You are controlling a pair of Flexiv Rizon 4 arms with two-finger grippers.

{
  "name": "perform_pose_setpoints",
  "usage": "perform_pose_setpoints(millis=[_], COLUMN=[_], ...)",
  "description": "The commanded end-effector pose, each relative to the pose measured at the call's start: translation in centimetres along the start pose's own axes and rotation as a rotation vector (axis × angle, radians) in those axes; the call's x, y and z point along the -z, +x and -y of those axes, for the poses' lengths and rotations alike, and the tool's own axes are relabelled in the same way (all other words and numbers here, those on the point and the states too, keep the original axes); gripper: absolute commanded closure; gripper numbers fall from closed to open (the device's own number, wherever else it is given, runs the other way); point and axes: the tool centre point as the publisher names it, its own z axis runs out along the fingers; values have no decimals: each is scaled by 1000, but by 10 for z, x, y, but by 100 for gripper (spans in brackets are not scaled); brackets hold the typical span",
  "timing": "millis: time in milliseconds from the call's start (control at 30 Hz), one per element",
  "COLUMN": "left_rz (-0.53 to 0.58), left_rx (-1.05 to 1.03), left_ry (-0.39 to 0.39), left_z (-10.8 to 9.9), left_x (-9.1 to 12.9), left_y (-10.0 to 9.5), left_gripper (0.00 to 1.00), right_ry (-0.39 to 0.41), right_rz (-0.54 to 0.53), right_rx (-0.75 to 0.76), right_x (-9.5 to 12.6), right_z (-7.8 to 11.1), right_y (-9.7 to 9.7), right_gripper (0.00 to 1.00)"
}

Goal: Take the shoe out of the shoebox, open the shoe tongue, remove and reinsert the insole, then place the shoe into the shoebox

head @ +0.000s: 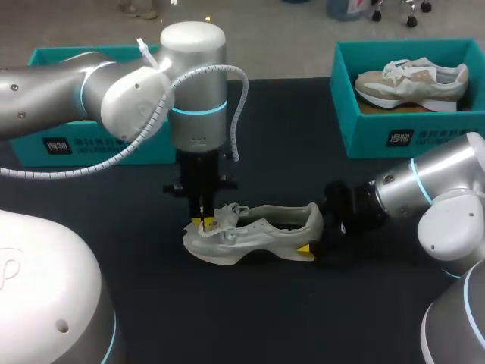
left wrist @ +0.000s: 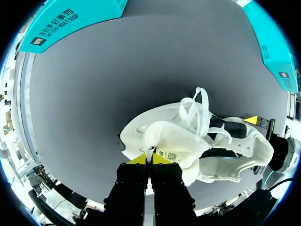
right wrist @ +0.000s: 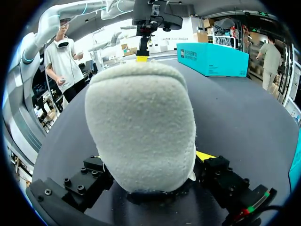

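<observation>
Near the middle of the black table (head: 288,144) we have the white sneaker (head: 261,231) resting sole down, its toe toward our left side and its heel (right wrist: 141,127) toward our right. Our left gripper (left wrist: 149,159) comes straight down over the front of the shoe. Its yellow tips stand almost together, pinched on the edge of the tongue (left wrist: 174,147), which is pulled up and away from the opening. The loose laces (left wrist: 195,110) loop up just beyond it. Our right gripper (head: 317,235) lies low on the table at the back of the shoe. Its fingers are spread wide, with the fuzzy heel clamped between them. One yellow tip shows pressed against the heel's side, and the other is mostly hidden behind the heel. The sneaker is outside both boxes. The left shoebox (head: 45,148) sits at the far left edge, partly behind our left arm, and we cannot see inside it. The right shoebox (head: 364,129) stands at the far right, well apart from the grippers, and holds a second sneaker (head: 413,82) resting on its sole.
</observation>
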Motion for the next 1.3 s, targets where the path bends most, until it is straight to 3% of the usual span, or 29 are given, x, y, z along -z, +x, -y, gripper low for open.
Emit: perform_pose_setpoints(millis=[33, 100, 133, 233, 267, 933, 1133, 1300], left_rz=[15, 14, 13, 1, -3, -102, -90, -3], left_rx=[4, 5, 6, 5, 3, -130, -418, -867], left_ry=[-18, -27, -27, -24, -19, 92, 137, 117], left_z=[6, 6, 6, 5, 4, -4, 5, 12], left_x=[-16, -18, -18, -14, -12, 55, 81, 103], left_y=[4, 4, 4, 4, 4, 9, 20, 31], left_gripper=[87, 54, 49, 5, 0, 0, 0, 0], right_ry=[2, 2, 2, 2, 2, 2, 2, 2], right_rz=[2, 2, 2, 2, 2, 2, 2, 2], right_rx=[-1, -1, -1, -1, -1, -1, -1, -1], right_x=[-4, -4, -4, -4, -4, -4, -4, -4], right_z=[2, 2, 2, 2, 2, 2, 2, 2], right_y=[0, 0, 0, 0, 0, 0, 0, 0], right_gripper=[100, 100, 100, 100, 100, 100, 100, 100])
